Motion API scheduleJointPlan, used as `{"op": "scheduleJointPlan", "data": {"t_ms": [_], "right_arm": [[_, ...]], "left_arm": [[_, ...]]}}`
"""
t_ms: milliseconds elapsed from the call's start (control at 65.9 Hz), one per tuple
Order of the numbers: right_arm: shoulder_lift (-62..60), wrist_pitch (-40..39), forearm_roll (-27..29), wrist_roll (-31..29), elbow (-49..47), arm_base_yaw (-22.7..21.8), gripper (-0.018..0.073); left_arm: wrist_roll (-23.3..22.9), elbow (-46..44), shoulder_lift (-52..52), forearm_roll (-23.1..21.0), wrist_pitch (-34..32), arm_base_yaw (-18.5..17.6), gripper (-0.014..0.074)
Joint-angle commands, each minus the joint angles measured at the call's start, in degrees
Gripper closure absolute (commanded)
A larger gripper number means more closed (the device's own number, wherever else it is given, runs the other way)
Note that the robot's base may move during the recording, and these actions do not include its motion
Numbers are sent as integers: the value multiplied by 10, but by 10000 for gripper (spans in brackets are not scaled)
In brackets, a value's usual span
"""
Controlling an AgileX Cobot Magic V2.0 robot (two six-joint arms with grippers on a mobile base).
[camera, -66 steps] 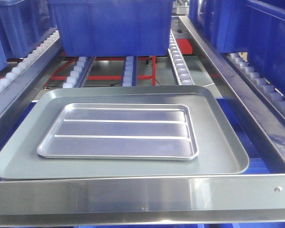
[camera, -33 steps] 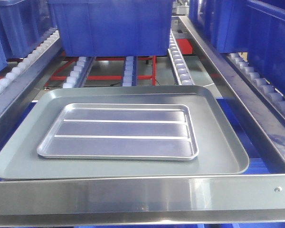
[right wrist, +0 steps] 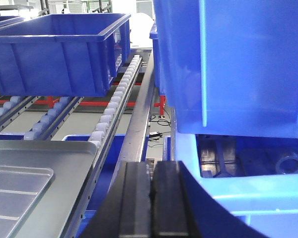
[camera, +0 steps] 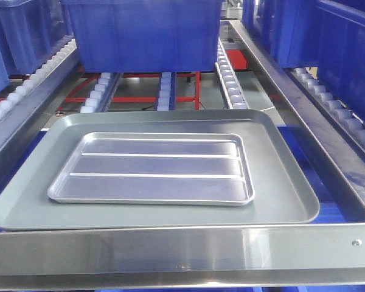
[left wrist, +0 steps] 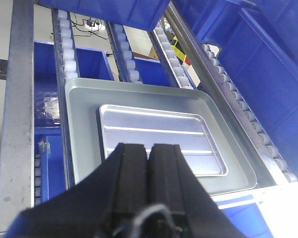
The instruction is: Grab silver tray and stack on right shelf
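A: Start at the grippers. What are they doing?

B: The left gripper (left wrist: 150,148) has its two black fingers pressed flat together, holding nothing. It hangs above the near edge of the trays. The right gripper (right wrist: 151,171) is likewise closed on nothing, its fingers side by side, off to the right of the trays beside a steel rail (right wrist: 139,111).

A: Has anything changed from the frames before?

B: The right gripper has moved lower and to the side, and turned. In the front view the trays sit exactly where they sat a second ago, and no arm has entered that view.

A: Describe the silver tray.

B: The silver tray (camera: 152,168) is a shiny rectangle with rounded corners and a low raised rim. Two long parallel ridges run across its flat bottom. It lies flat inside the grey tray (camera: 280,182), which is larger, duller and smooth, and shows as a border on all sides.

A: And where do they sit?

B: On a roller rack, just behind its flat stainless front bar (camera: 182,249). The right shelf (camera: 328,115) lies to the right, with its track of white rollers, carrying a blue bin (camera: 347,42).

A: Counts?

B: Two grippers, one silver tray, one grey tray. Another blue bin (camera: 143,33) sits behind the trays; more are cut off by the frame edges.
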Motion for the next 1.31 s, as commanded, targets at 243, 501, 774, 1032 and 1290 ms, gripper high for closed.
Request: {"op": "scheduleJointPlan", "data": {"t_ms": [243, 501, 774, 1032, 1290], "right_arm": [[-10, -45, 1, -1, 0, -3, 507], [-10, -44, 1, -1, 0, -3, 507], [-10, -44, 1, -1, 0, -3, 507], [-10, -44, 1, -1, 0, -3, 507], [-10, -44, 1, -1, 0, -3, 507]], "left_arm": [[2, 0, 4, -5, -51, -1, 687], [129, 90, -79, -15, -206, 37, 687], [222, 204, -130, -97, -225, 206, 687], [222, 264, -130, -69, -344, 275, 687], [222, 264, -132, -61, -345, 275, 687]]}}
